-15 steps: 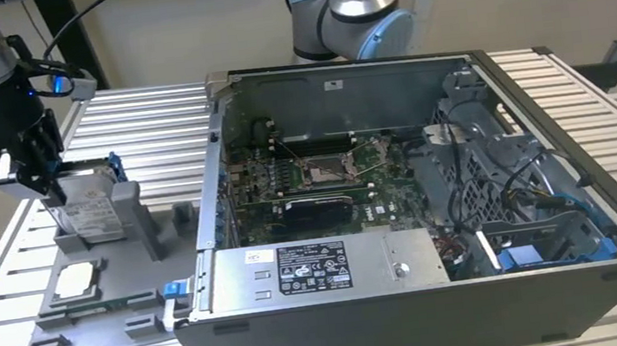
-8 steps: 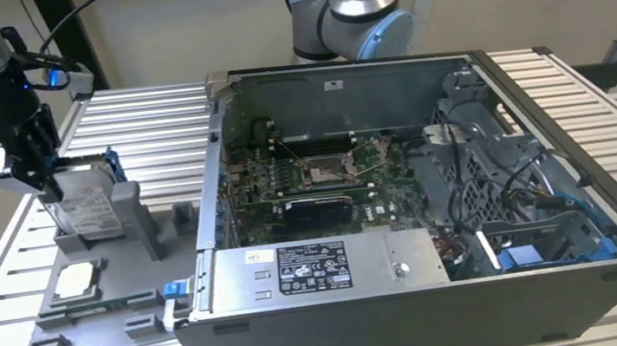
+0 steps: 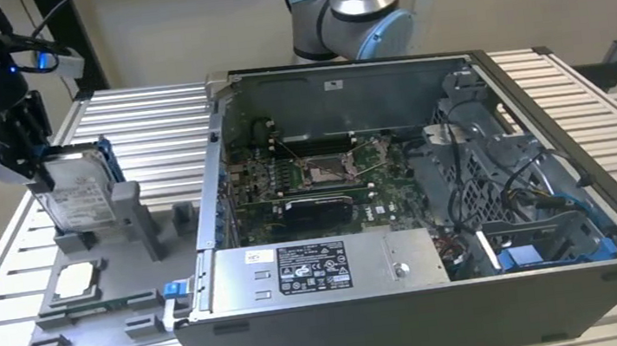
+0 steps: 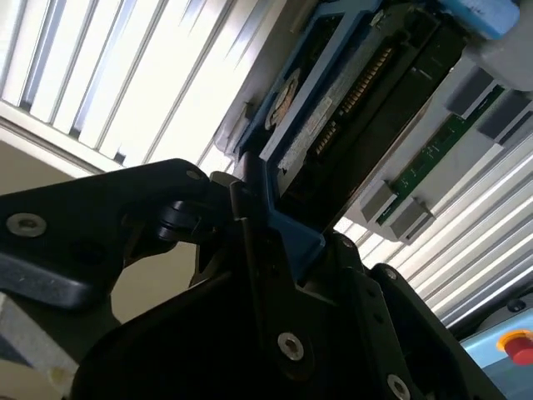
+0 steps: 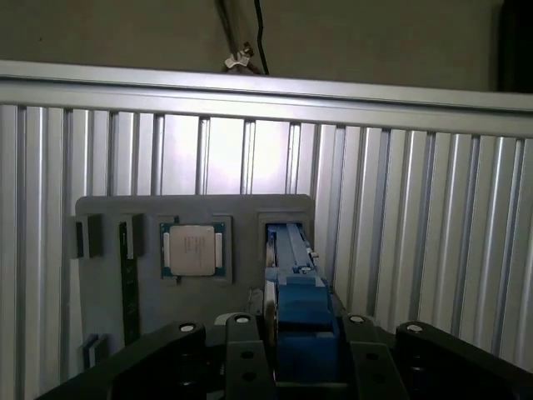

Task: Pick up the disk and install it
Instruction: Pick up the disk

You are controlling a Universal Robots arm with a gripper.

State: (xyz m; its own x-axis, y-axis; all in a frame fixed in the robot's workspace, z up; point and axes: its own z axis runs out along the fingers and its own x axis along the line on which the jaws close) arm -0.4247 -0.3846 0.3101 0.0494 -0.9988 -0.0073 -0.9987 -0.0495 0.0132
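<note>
Black fingers (image 5: pixel 243 358) up close: the end effector (image 5: pixel 301 357) is clamped on the disk (image 5: pixel 293 258), which stands on end beneath it.

In both wrist views the fingers press from two sides on the blue bracket (image 4: pixel 287 229) at the disk's upper end, with no gap showing. In the exterior view the disk lies straight below the end effector, long axis vertical. Its lower end is at the grey stand (image 3: pixel 128 215) on the tabletop (image 3: pixel 146 122). I cannot tell whether that end sits in the slot or hangs just clear of it. A chip (image 3: pixel 76 280) lies near the disk on the same stand. The open case (image 3: pixel 442 319) is to the exterior view's right of the disk and apart from it. Its blue-trimmed bay (image 3: pixel 527 253) is in the corner well away from the disk.
</note>
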